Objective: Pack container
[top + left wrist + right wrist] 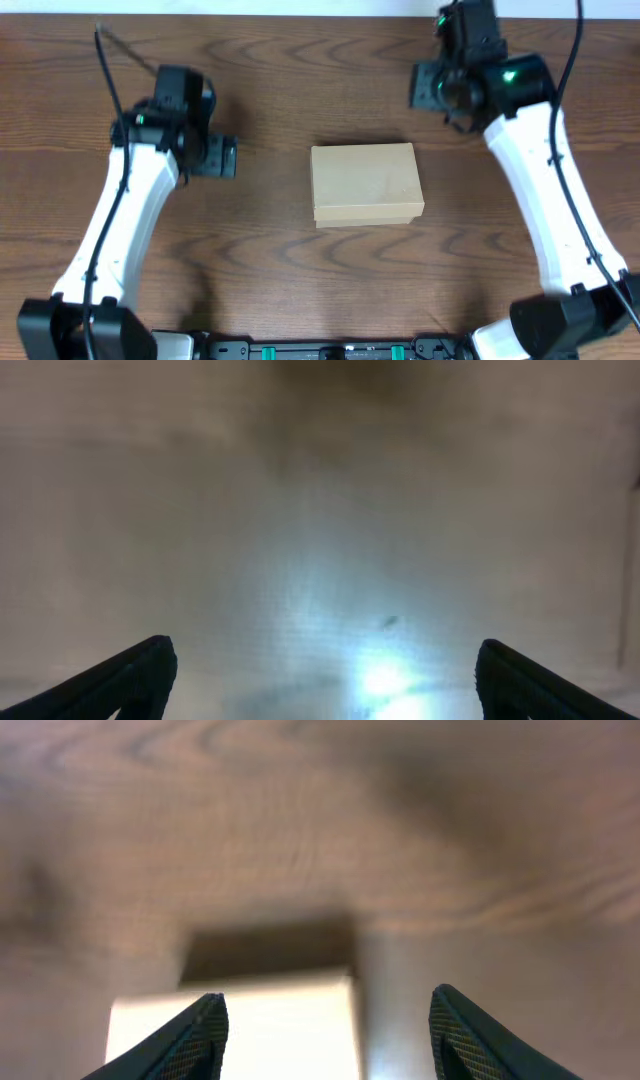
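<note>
The container (365,183), a plain tan cardboard box, lies in the middle of the wooden table with its lid down. My left gripper (222,157) hovers to the left of it, apart from it. In the left wrist view that gripper (325,648) is open, its dark fingers far apart over blurred, glaring table surface, with nothing between them. My right gripper (428,85) hangs beyond the box's far right corner. The right wrist view shows it (328,997) open, with the container's (280,1030) pale top below and between the fingers, not touched.
The brown wood-grain table (300,270) surrounds the box on all sides. Both white arms reach in from the near corners, the left arm (120,230) and the right arm (550,190). A black rail (320,350) runs along the front edge.
</note>
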